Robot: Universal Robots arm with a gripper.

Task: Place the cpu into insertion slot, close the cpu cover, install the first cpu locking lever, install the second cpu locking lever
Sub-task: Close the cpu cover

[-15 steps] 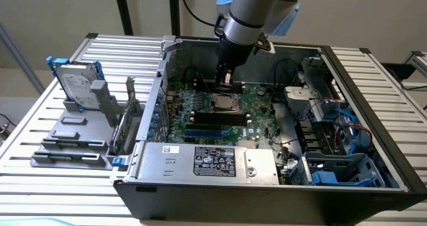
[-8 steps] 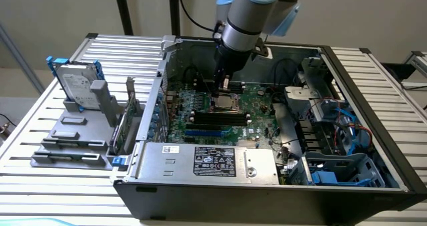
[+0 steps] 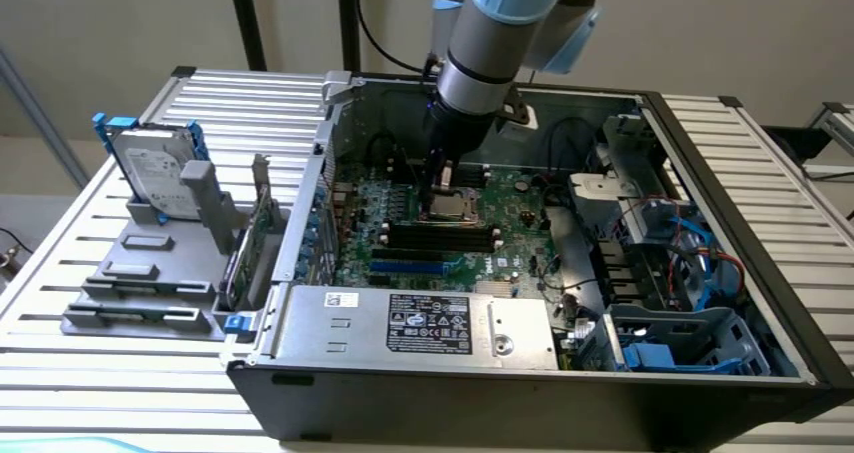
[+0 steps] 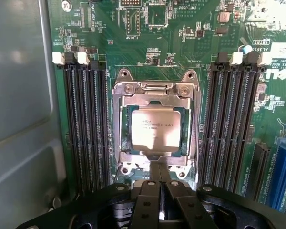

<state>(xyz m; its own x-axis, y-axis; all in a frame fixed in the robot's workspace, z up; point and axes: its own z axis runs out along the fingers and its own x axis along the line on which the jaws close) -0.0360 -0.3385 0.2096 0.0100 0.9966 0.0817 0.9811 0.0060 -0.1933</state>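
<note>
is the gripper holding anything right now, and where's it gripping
Nothing is held: the gripper is shut on itself, its tips at an edge of the cpu cover, which lies over the cpu.

Bright diffuse light, soft shadows

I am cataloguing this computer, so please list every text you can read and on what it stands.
On the chip: printed lines, too small to read.
On the green board: white markings too small; large edge letters cut off.
On the grey box label: blurred, unreadable.
The large edge letters can still be quoted: DELL.
</note>
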